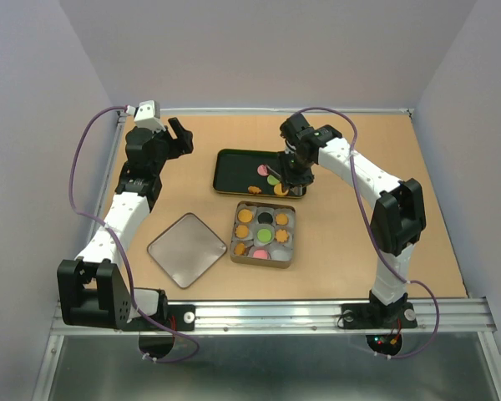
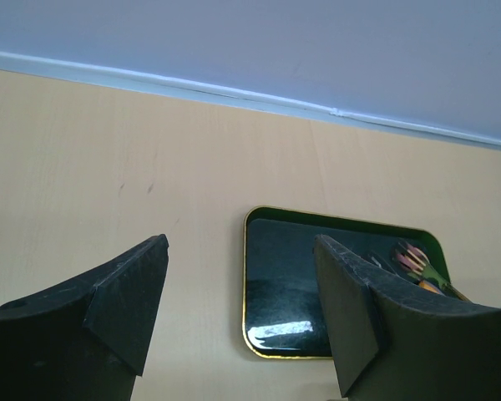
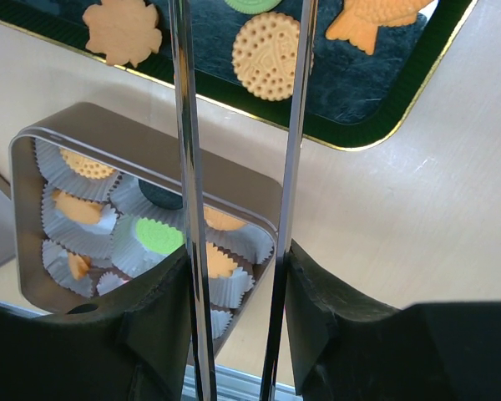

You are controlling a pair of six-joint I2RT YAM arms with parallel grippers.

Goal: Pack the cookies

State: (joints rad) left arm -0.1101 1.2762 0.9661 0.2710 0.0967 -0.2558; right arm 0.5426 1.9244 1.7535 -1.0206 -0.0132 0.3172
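**Tray-to-Tin Transfer: Tongs Positioned over a Cookie**

Locate the right end effector over the black tray, closed partway on a pair of metal tongs. Read this narrow setting as a clamp on the tool, not as a free gap. Regard the tongs as the means of reaching between closely set pieces without the bulk of the fingers.

Observe both blades straddling a round orange cookie, one on each side. Treat contact as unconfirmed, with the blade tips out of view.

Find the loose cookies on the same tray, among them a flower shape and a fish shape. Find the packed ones in white paper cups inside the square tin, set just beside the tray's near edge, probably to keep each transfer short. Count most cups as filled.

Note the lid lying flat on the desk left of the tin, outside the transfer path.

Note the left end effector, raised left of the tray with jaws wide and nothing held, apparently parked out of the way.
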